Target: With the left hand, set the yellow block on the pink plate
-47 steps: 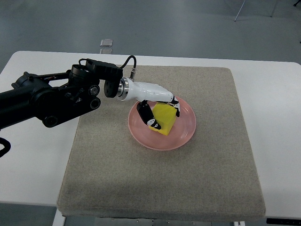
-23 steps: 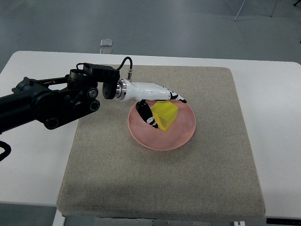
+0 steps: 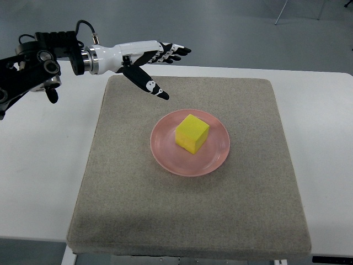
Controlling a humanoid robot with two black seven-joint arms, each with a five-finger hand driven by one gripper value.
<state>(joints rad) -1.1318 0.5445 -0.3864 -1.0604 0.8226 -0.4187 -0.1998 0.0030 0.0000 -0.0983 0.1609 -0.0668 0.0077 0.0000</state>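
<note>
Released and withdrawn.
Yellow block [image 3: 192, 133] now resting alone on pink plate [image 3: 165, 155]; left hand [image 3: 148, 59] lifted away, fingers spread, empty; placement apparently complete.

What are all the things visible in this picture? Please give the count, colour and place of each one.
yellow block: one, yellow, resting on the plate, near its middle.
pink plate: one, pink, round, on the mat, slightly above its centre.
mat: one, grey-beige, square, covering the middle of the table.
table: one, white, under the mat.
left hand: one, white with black fingertips, fingers spread and empty, over the mat's far left corner, clear of the block.
</note>
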